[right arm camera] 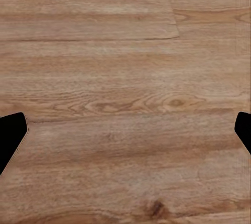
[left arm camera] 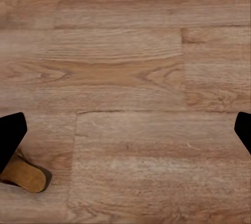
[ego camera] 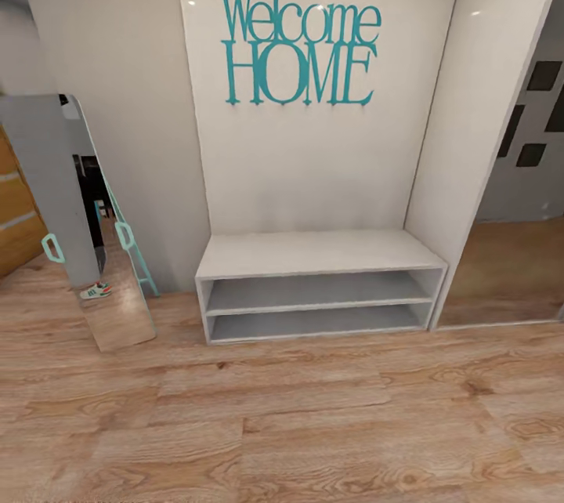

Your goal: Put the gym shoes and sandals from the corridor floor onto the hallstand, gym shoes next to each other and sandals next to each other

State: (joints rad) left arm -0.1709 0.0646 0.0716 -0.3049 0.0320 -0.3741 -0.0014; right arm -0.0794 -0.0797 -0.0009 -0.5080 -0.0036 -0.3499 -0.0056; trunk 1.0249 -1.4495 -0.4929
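While over corridor floor (right arm camera: 125, 77), both jaws wide open, empty; sandal (left arm camera: 26, 174) beside left fingertip (left arm camera: 10, 135).

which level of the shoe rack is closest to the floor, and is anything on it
The lower open shelf of the hallstand, just above the floor. It is bare, as are the upper shelf and the bench top.

We see a white wall panel (ego camera: 313, 166) with teal "Welcome HOME" lettering (ego camera: 300, 45) set in a pale grey alcove. A teal-framed mirror (ego camera: 86, 221) leans against the wall at the left. At the right, a glossy panel (ego camera: 509, 268) reflects the brown planks below.
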